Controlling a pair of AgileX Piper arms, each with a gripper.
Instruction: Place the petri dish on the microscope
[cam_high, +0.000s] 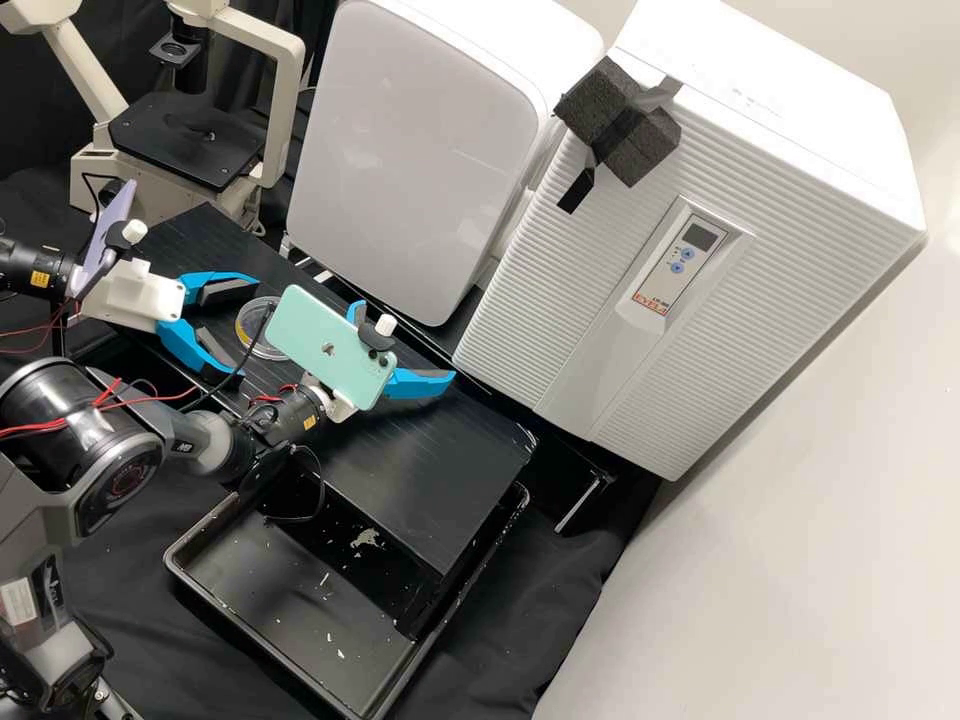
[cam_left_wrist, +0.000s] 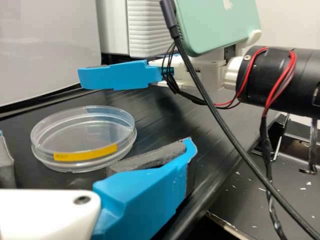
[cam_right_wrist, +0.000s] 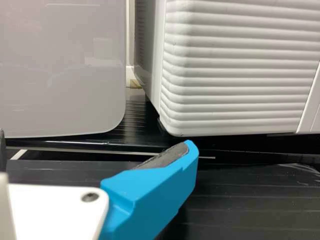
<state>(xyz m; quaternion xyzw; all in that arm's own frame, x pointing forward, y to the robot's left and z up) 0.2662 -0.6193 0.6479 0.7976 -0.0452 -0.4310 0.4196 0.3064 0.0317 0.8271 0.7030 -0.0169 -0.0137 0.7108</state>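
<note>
In the high view my left gripper (cam_high: 248, 328) stands open at the clear petri dish (cam_high: 262, 322), which lies flat on the black bench at the mouth between its fingertips. The left wrist view has the dish (cam_left_wrist: 82, 135), with a yellow label on its side, just ahead of my left gripper (cam_left_wrist: 97, 152), not gripped. Farther along the bench, my right gripper (cam_high: 404, 343) is open beyond the dish, partly behind a mint phone; its own wrist view shows my right gripper (cam_right_wrist: 96, 150) with nothing between its fingers. The microscope (cam_high: 190, 140) stands at the back left.
A white rounded unit (cam_high: 410, 150) and a ribbed white cabinet (cam_high: 610, 260) line the bench's far side. The mint phone (cam_high: 325, 345) rides on the right arm, whose cable loops near the dish. A black tray (cam_high: 290, 610) with white scraps lies below the bench's near edge.
</note>
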